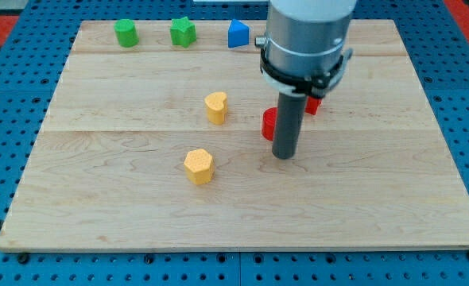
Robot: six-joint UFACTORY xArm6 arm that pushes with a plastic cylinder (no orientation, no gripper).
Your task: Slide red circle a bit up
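Blue perforated flooring surrounds a pale wooden table (139,238) built of jointed planks. Along the view's top edge stand three small plastic blocks in a row: a green round-topped block (125,32), a green star-shaped block (183,32) and a blue house-shaped block (238,33).

Near the middle of the table sits a yellow heart-shaped block (216,106); toward the view's bottom and slightly left of it lies a yellow hexagonal block (198,166), well apart from the rest.

The task item, a red circular block (269,123), rests right of centre, partly hidden behind the dark rod. A second red block (313,103), shape not determinable, shows just beyond the arm's grey cylindrical housing (308,40).

The arm carries no grasping end effector, so no open or closed state applies. My tip (284,156) meets the table just beside the red circular block, on its bottom-right side as viewed; whether they touch cannot be told.
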